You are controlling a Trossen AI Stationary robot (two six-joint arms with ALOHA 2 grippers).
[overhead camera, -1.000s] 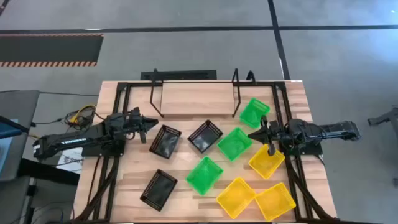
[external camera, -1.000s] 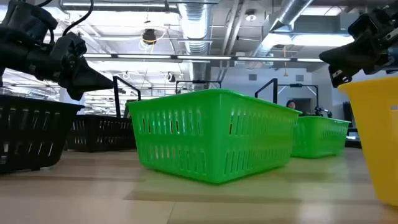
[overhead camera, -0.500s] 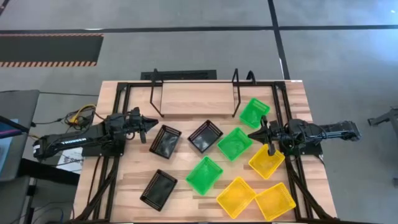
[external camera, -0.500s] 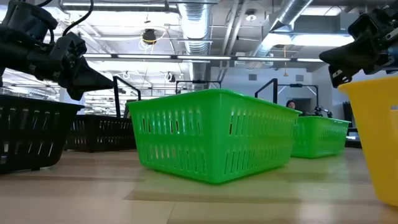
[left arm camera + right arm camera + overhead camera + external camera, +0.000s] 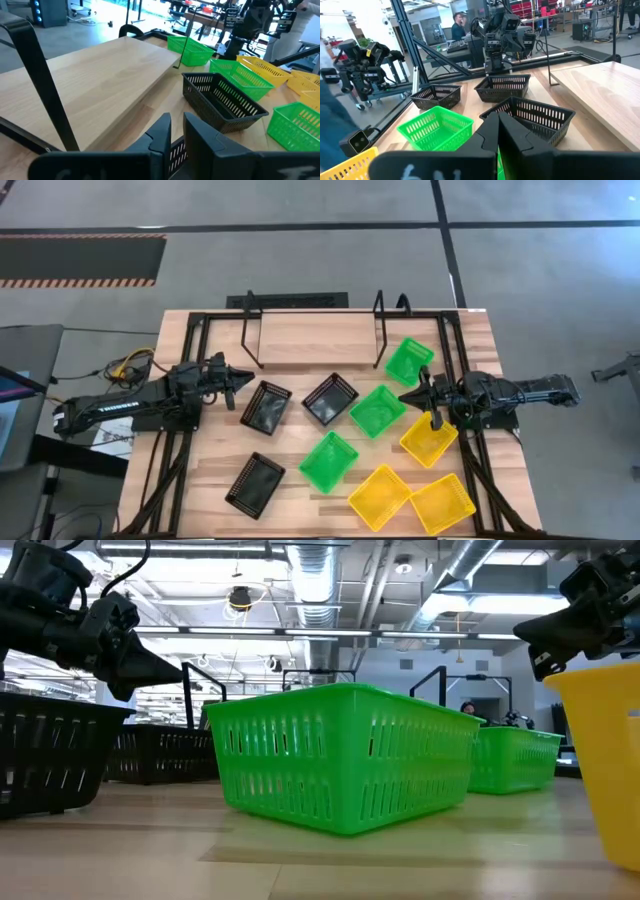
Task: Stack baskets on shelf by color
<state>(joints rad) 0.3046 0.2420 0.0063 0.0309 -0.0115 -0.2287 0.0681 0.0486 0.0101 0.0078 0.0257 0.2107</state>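
Nothing has moved: left gripper and right gripper hover with fingers nearly closed, empty, above the baskets; shelf bare.

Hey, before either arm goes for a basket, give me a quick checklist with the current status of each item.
1. Shelf plank bare, ready for stacks: ok.
2. Nine baskets loose on the table, none nested: ok.
3. Left gripper empty, fingers shut, beside the nearest black basket: ok.
4. Right gripper empty, fingers shut, between a green basket and a yellow basket: ok.
5. Fingers open for a grasp: not ok.
6. Clearance under the shelf uprights: cannot tell.
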